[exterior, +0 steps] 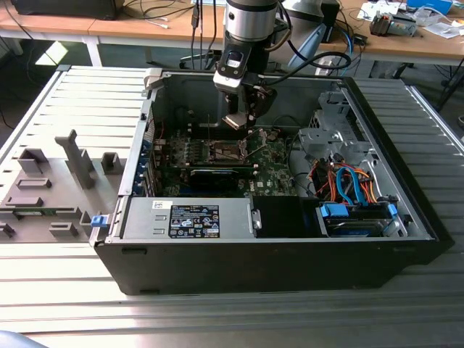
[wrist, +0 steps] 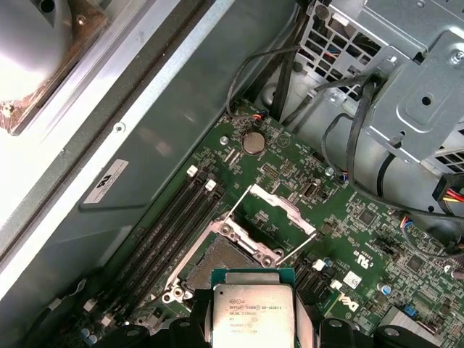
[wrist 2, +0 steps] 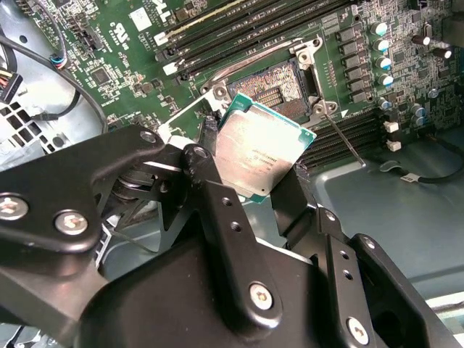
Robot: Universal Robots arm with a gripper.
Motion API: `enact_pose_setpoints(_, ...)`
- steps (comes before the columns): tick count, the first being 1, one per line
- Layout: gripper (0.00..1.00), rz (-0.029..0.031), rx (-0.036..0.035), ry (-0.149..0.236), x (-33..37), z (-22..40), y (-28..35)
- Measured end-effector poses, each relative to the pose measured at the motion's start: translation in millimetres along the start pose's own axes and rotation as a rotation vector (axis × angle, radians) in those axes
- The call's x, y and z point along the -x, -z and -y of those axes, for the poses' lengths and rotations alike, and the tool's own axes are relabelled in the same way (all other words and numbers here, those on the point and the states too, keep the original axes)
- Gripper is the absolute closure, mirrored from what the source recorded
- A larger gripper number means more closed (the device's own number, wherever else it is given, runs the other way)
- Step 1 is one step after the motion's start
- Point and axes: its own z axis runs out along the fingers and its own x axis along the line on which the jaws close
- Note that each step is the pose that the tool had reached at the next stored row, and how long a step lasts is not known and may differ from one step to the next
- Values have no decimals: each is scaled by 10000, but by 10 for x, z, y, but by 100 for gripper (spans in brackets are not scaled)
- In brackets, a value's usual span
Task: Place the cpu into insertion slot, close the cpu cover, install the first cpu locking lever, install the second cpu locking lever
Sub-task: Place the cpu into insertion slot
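Observation:
My gripper [wrist 2: 250, 172] is shut on the cpu [wrist 2: 262, 151], a flat square chip with a silvery top, its black fingers [wrist 2: 203, 167] pressing two opposite edges. In the first wrist view the cpu [wrist: 251, 315] hangs just above and beside the insertion slot [wrist: 217, 262], whose dark golden contact field lies bare. The cpu cover [wrist: 284, 208] stands swung up at the slot's far side. A thin lever rod [wrist 2: 346, 139] sticks out beside the insertion slot [wrist 2: 279, 85]. In the exterior view the gripper [exterior: 238, 119] hovers over the slot [exterior: 227, 151] inside the open computer case.
Long memory slots [wrist: 170, 225] run alongside the socket. A metal drive cage [wrist: 413, 94] with black cables stands close by. In the exterior view a black card [exterior: 217, 176], a power supply [exterior: 192, 217] and coloured cables [exterior: 348, 181] crowd the case; its walls ring the board.

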Motion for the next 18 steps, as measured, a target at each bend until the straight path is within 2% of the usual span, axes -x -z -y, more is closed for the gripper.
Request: enact_pose_setpoints(18, 46, 8, 3, -209, 0, 0, -1)
